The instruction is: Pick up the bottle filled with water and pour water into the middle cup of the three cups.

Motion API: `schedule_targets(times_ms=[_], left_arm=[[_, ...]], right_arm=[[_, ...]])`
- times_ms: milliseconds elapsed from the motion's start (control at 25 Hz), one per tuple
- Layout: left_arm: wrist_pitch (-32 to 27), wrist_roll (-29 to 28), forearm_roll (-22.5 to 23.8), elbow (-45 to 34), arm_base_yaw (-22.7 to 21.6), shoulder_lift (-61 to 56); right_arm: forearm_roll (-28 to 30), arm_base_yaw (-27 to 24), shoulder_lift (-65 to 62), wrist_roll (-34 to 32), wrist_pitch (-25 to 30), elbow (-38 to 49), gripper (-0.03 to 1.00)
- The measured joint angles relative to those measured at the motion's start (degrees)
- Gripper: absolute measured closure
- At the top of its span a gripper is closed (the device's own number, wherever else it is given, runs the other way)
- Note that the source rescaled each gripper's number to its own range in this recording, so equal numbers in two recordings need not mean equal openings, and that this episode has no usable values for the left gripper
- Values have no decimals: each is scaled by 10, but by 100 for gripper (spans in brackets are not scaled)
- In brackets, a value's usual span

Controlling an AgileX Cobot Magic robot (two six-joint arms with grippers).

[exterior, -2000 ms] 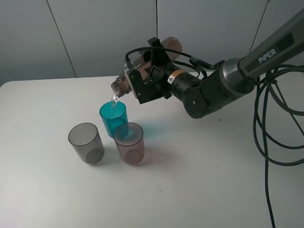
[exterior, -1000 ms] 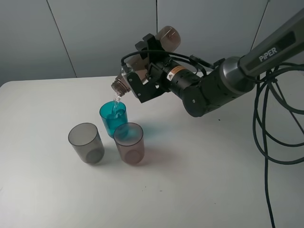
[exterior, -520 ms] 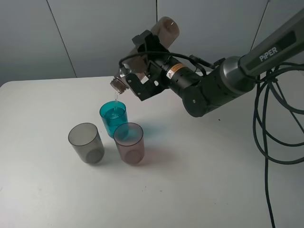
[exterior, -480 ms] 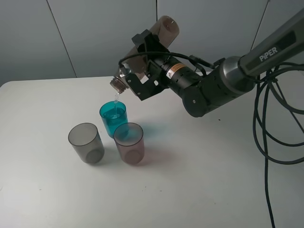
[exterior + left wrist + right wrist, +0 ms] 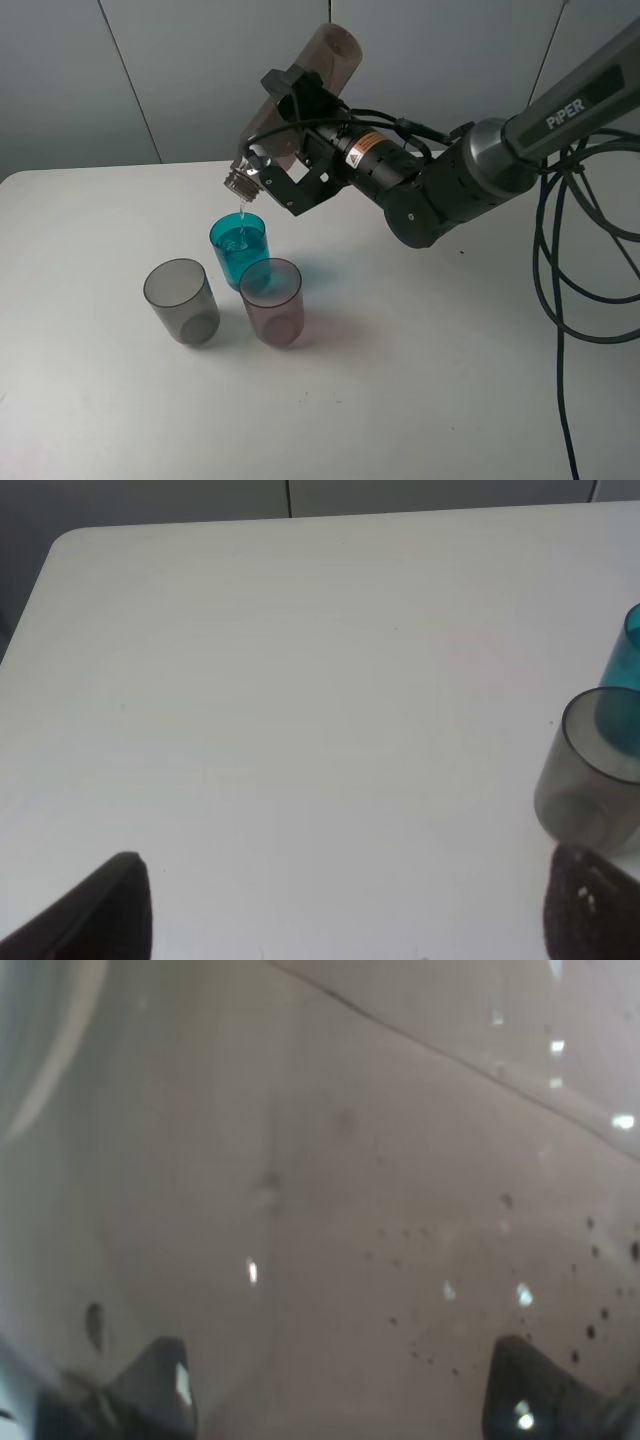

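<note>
My right gripper [image 5: 287, 132] is shut on the smoky brown bottle [image 5: 305, 85] and holds it steeply tipped, base high, neck down. The open mouth hangs just above the teal middle cup [image 5: 240, 250], which holds water, and a thin trickle falls into it. The smoky grey cup [image 5: 181, 300] stands at front left of the teal cup, the pinkish-mauve cup [image 5: 272, 300] at front right. In the right wrist view the bottle's wall [image 5: 350, 1210] fills the picture between my fingertips [image 5: 150, 1380]. My left gripper [image 5: 350, 920] is open and empty; the grey cup [image 5: 590, 790] and the teal cup [image 5: 625, 665] show at its side.
The white table [image 5: 420, 380] carries only the three cups. The right arm [image 5: 450, 185] reaches in from the right over the table's back. Black cables [image 5: 560, 300] hang at the right edge. A grey panelled wall stands behind.
The bottle has tipped further: its base rose and its neck points more steeply down. The stream into the teal cup has thinned to a trickle. The cups have not moved.
</note>
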State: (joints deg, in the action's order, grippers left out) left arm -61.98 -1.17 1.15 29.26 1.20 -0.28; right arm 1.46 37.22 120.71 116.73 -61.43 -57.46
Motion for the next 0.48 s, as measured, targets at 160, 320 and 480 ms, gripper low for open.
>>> schedule_targets(times_ms=[160, 320, 480], left_arm=[[0, 0, 0, 0, 0, 0], [0, 0, 0, 0, 0, 0], [0, 0, 0, 0, 0, 0]], right_arm=[[9, 0, 0, 0, -2, 0, 95], [9, 0, 0, 0, -2, 0, 95], [9, 0, 0, -23, -3, 0, 95]])
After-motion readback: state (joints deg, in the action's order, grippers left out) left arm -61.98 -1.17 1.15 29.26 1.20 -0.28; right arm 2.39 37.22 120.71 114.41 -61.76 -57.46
